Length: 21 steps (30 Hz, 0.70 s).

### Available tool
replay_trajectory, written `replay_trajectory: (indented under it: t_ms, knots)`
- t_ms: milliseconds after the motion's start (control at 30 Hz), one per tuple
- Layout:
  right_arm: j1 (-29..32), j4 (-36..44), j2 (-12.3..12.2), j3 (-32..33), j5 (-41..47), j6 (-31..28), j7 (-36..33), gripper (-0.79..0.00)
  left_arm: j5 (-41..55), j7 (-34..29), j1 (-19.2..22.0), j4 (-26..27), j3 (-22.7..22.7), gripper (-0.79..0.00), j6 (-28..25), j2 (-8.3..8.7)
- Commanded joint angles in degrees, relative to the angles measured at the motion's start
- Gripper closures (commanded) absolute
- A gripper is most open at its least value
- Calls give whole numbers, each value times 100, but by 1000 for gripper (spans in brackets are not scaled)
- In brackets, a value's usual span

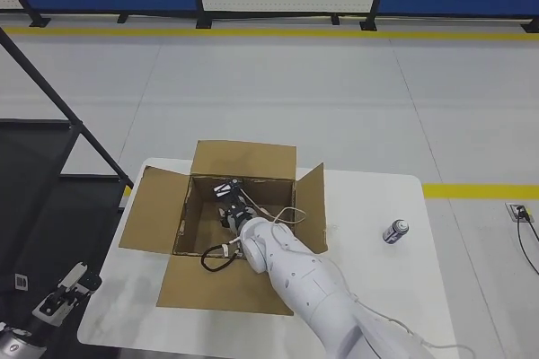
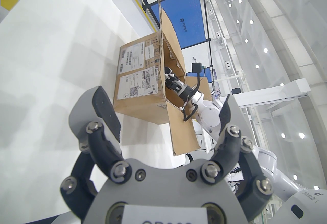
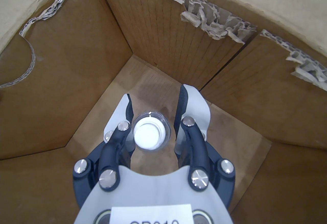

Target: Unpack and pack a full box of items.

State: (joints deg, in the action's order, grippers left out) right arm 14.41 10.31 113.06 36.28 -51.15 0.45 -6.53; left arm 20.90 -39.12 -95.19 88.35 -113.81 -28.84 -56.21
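The white table [image 1: 373, 193] is carrying everything. An open cardboard box [image 1: 242, 158] is sitting toward the table's left side. Its back flap is jutting past the far edge, its left flap is spreading out toward the left edge, and its front flap is lying flat toward the near edge. From the left wrist view the box [image 2: 138, 77] is showing a side wall covered in printed labels, with the table [image 2: 51, 56] spreading out around it.

The right arm is angling up from the near edge and dipping over the front flap into the box. The right gripper [image 1: 230, 203] is hanging low inside, close to the back wall. In its own view, between the brown walls of the box [image 3: 163, 38], the right gripper [image 3: 155, 91] is straddling a clear container with a white cap [image 3: 149, 134], which is standing upright on the box floor. The jaws are standing partly apart: one pad is looking as if it is touching the container, and the other is sitting just clear of it.

The left gripper [image 1: 66, 289] is hovering off the table's near left corner, well apart from the box. Its jaws [image 2: 164, 105] are spread wide, with nothing between them.

A small silver-and-dark can [image 1: 394, 232] is resting near the table's right edge, well apart from the box.
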Motion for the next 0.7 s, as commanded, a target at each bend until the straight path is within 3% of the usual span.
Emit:
replay_trajectory:
  t_ms: [0,67,133,433,667]
  knots:
    - [16,33,-3,23,8,-54,54,-456,0,0,0,0,0,-785,0,0]
    - [23,51,-8,40,-2,-92,127,-557,0,0,0,0,0,-785,0,0]
    - [46,121,-14,73,26,-204,290,-785,0,0,0,0,0,-785,0,0]
    - [273,556,-130,140,-221,-404,1619,-785,0,0,0,0,0,-785,0,0]
    - [675,1424,-514,335,-725,-439,2710,-785,0,0,0,0,0,-785,0,0]
